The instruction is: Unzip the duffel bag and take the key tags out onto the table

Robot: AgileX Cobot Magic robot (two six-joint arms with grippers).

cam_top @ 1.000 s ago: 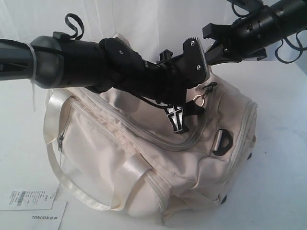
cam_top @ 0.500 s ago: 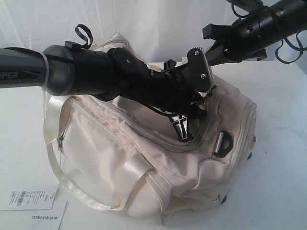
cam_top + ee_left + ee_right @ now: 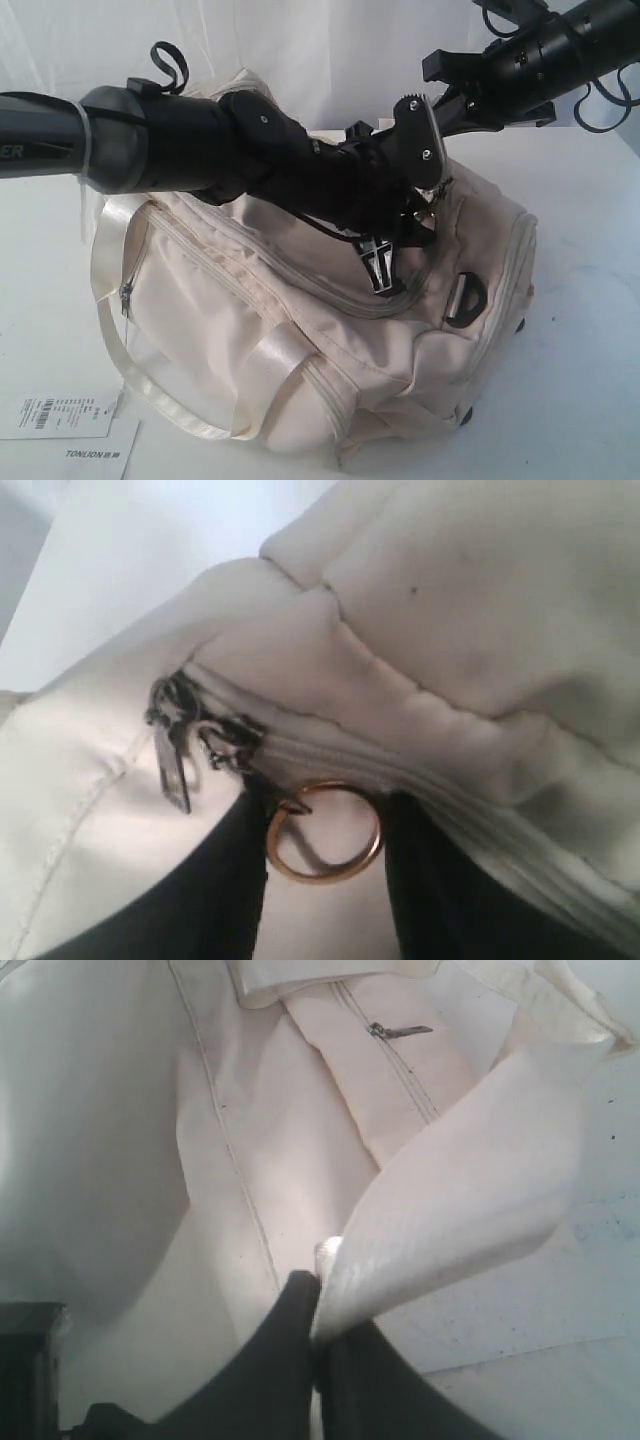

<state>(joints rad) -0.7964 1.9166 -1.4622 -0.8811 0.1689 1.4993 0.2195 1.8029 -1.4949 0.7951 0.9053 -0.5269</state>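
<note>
The cream duffel bag (image 3: 280,330) lies on the white table (image 3: 585,300), and its main zipper (image 3: 330,290) looks closed. My left gripper (image 3: 405,228) reaches across the bag to the zipper's end. There it holds a gold pull ring (image 3: 322,877) between its dark fingers (image 3: 215,880). A dark zipper slider (image 3: 175,745) sits beside the ring. My right gripper (image 3: 450,100) is behind the bag, shut (image 3: 320,1295) on a shiny ribbon handle (image 3: 470,1190). The key tags are out of view.
White paper price tags (image 3: 55,415) lie at the front left, beside a long ribbon handle (image 3: 140,385). A black strap ring (image 3: 465,298) sticks out of the bag's right end. Dark cables (image 3: 600,105) hang at the upper right.
My left arm has pushed further right and down along the bag, so the gold ring that hung free now sits between its fingers. The right arm has hardly moved.
</note>
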